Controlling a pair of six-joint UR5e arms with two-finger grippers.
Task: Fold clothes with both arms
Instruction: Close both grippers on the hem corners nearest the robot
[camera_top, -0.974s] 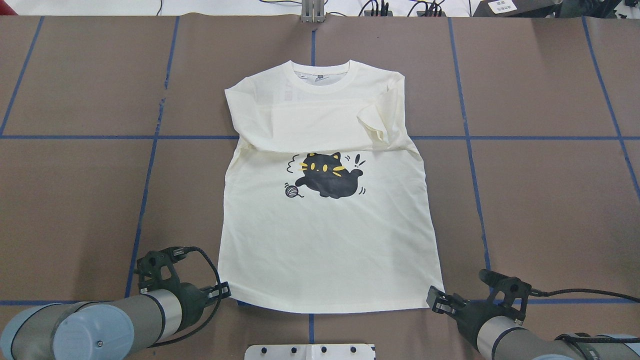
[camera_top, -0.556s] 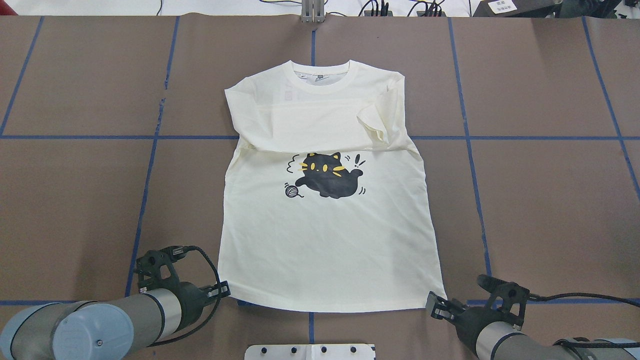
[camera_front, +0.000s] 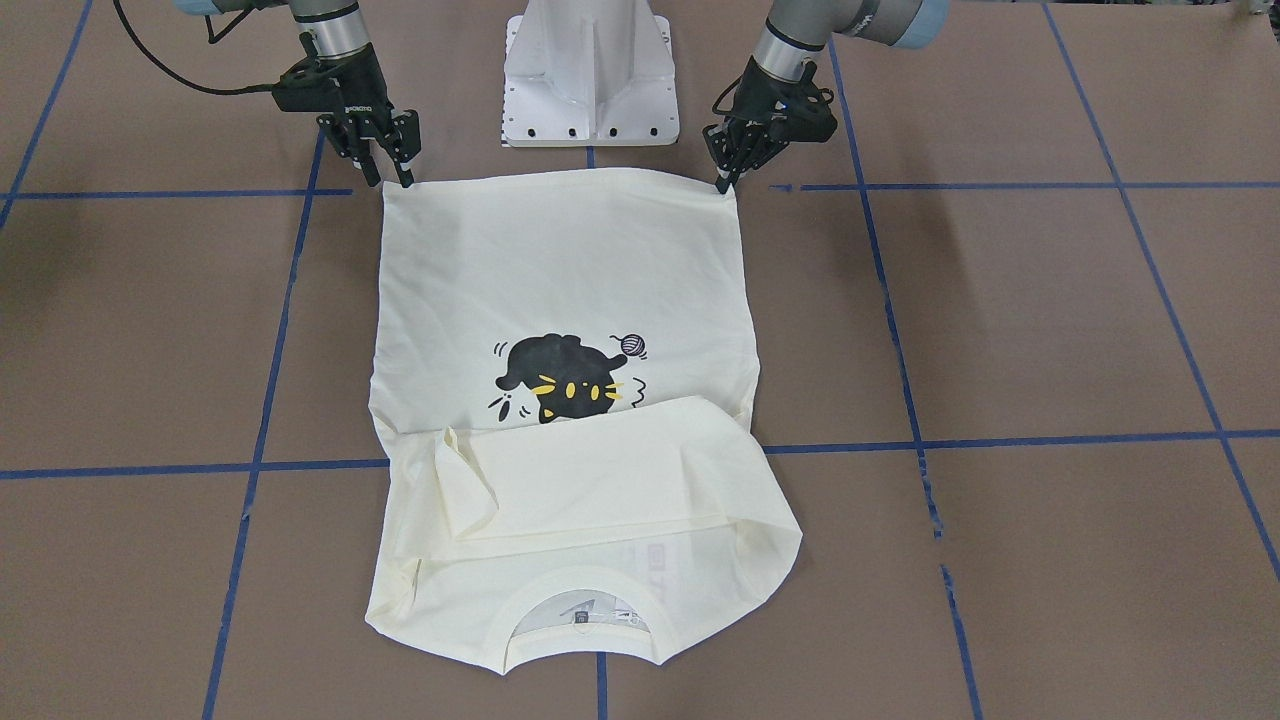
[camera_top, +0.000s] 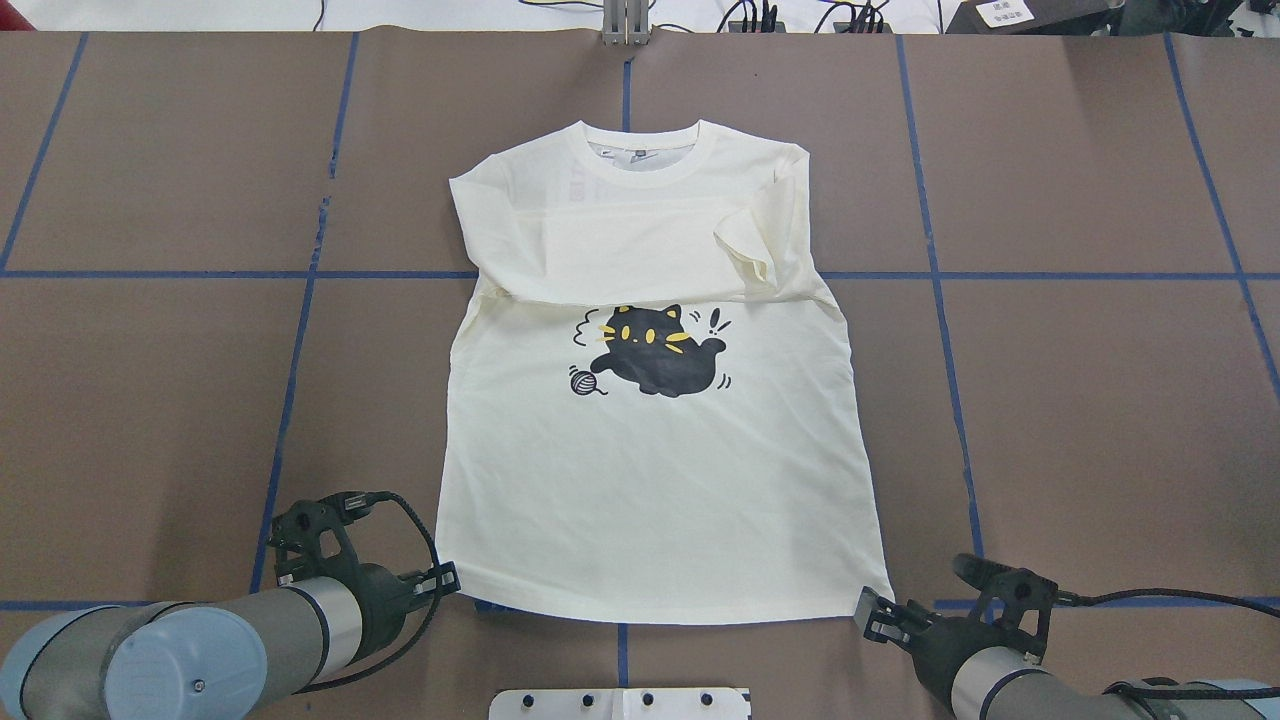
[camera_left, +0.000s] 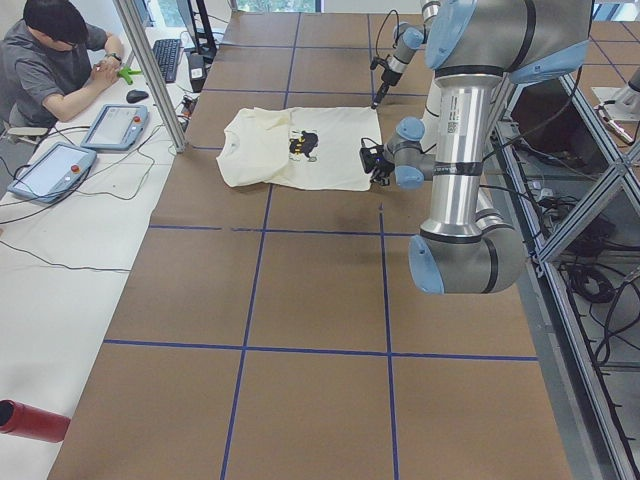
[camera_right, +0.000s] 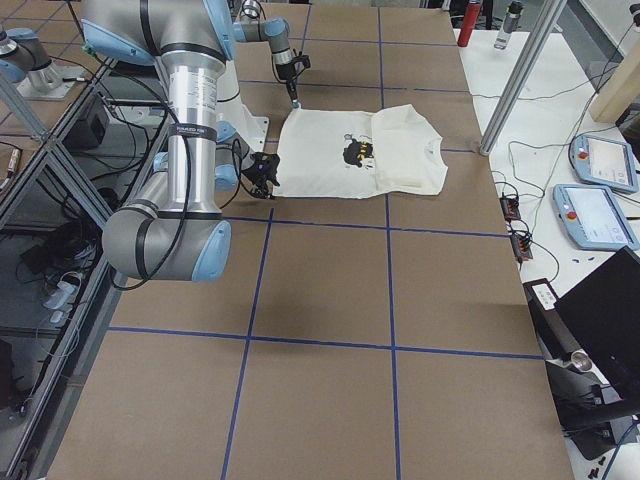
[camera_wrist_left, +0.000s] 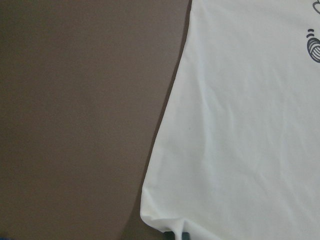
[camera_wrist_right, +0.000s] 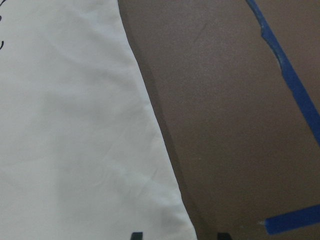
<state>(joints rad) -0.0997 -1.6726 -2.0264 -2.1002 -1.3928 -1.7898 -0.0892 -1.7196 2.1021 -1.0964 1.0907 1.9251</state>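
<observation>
We count one shirt (camera_top: 650, 500), flat on the desk (camera_top: 150, 400) just beyond the white base (camera_top: 620, 703), and two tools: the left tool (camera_top: 447, 581) pinches one hem corner while the right tool (camera_top: 868, 615) gapes around the other, so lifting now would likely drag the hem askew.

A cream fabric long-sleeved T-shirt (camera_top: 650, 490) lies flat on the surface, black cat print up, sleeves folded across the chest. Its hem corners meet the left claw (camera_top: 447, 580) and the right claw (camera_top: 872, 615), and the collar lies farthest from both.
</observation>
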